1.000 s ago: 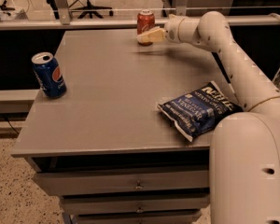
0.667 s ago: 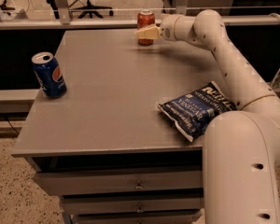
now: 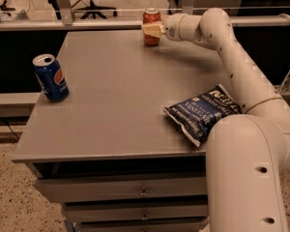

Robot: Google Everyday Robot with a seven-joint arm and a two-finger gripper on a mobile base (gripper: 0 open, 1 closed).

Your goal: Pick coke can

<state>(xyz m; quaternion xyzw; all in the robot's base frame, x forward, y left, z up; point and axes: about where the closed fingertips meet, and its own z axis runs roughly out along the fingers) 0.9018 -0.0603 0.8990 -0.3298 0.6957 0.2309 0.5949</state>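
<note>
Where the coke can (image 3: 152,17) stands, the gripper (image 3: 149,30) sits against it, grasp impossible to tell.

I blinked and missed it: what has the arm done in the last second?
The gripper moved left and slightly away, reaching the coke can; a grasp can't be confirmed. The coke can, blue can and chip bag stayed put.

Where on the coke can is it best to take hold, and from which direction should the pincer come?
Grip the coke can at mid-height on its round wall, coming level from the side. It stands upright near the far edge of the table, so its straight sides suit that. The pincer is at that height, right at the can.
</note>
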